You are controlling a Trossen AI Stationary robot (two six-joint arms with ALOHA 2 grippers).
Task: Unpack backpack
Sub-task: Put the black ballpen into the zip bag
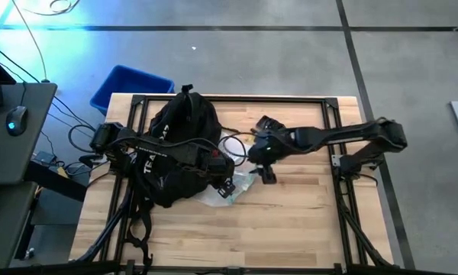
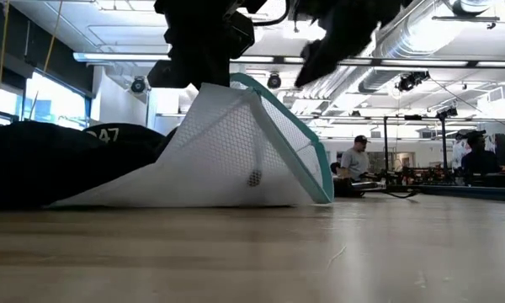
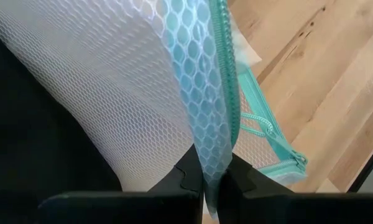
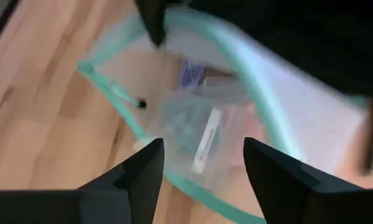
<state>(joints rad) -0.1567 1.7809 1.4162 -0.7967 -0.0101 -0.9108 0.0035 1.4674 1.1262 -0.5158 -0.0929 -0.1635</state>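
The black backpack [image 1: 175, 149] lies on the left half of the wooden table [image 1: 305, 221]; the low view shows it at the left [image 2: 42, 164]. Beside it is a white mesh pouch [image 2: 227, 151] with a teal zipper edge, raised at one side like a tent, its lower edge [image 2: 185, 204] on the table. My left gripper [image 3: 212, 173] is shut on that pouch at its top. My right gripper [image 4: 202, 165] hangs open above the pouch's mouth, touching nothing. Through the mouth I see a clear plastic bag [image 4: 196, 130] inside. My left gripper pinches the pouch's teal zipper edge [image 3: 216, 146] between its two fingers, coming from above and slanting down. The held edge is lifted. The mesh falls away below it, and the pouch's bottom stays on the table beside the backpack.
A blue bin [image 1: 130, 85] stands on the floor past the table's far left corner. A black cable [image 1: 230, 141] loops over the pouch. Bare wood stretches along the near side and the right. People sit far off in the room [image 2: 353, 160].
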